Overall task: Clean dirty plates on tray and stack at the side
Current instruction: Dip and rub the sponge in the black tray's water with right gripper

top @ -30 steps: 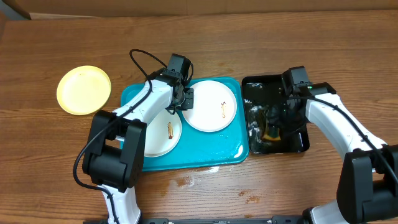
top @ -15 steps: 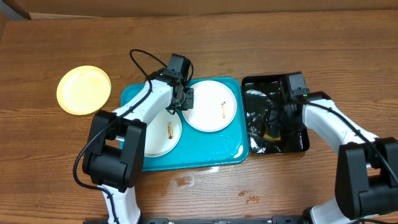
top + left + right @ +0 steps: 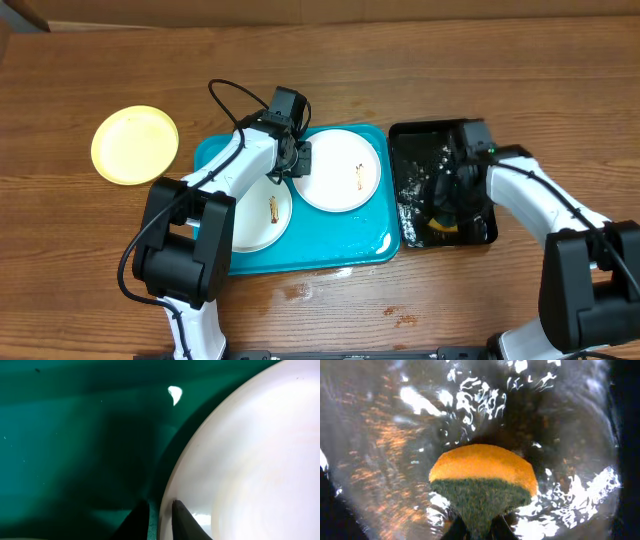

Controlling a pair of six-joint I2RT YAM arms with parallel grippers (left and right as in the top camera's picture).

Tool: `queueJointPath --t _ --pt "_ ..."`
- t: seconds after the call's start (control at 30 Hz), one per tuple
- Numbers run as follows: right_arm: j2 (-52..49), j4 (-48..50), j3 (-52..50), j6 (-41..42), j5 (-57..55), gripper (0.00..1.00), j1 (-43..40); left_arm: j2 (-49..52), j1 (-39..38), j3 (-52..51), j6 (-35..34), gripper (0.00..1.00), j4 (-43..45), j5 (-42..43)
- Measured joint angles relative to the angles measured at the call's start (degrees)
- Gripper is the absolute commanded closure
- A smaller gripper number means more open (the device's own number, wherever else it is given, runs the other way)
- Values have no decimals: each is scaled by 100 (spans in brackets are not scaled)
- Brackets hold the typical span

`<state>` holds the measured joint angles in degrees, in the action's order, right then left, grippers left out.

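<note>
Two white plates lie on the turquoise tray (image 3: 350,240). The right plate (image 3: 340,170) has a brown smear, and my left gripper (image 3: 300,160) is shut on its left rim. In the left wrist view one finger sits over the plate (image 3: 250,460) and one under, with the gripper (image 3: 161,510) pinching the rim above the tray (image 3: 75,435). The other smeared white plate (image 3: 262,212) lies at the tray's front left, partly under my left arm. A yellow-green plate (image 3: 135,145) rests on the table to the left. My right gripper (image 3: 445,195) (image 3: 479,527) is shut on an orange and green sponge (image 3: 482,475).
A glossy black tray (image 3: 412,232) holding rippling water stands right of the turquoise tray, with the sponge (image 3: 437,215) down in it. Water drops dot the table (image 3: 320,290) in front of the turquoise tray.
My right gripper has shut on the sponge in the black tray, and the water there is splashing. My left arm and the plates have not moved.
</note>
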<state>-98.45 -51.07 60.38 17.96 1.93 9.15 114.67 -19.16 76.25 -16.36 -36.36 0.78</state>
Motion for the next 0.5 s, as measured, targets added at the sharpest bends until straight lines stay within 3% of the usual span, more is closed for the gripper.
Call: queueJointPath --t 0.13,0.5 --pt "278 -741 649 0 2 96 -2 0 0 0 -22 96 0 -2" --pt "518 -275 699 116 9 96 0 0 0 0 -127 96 59 26"
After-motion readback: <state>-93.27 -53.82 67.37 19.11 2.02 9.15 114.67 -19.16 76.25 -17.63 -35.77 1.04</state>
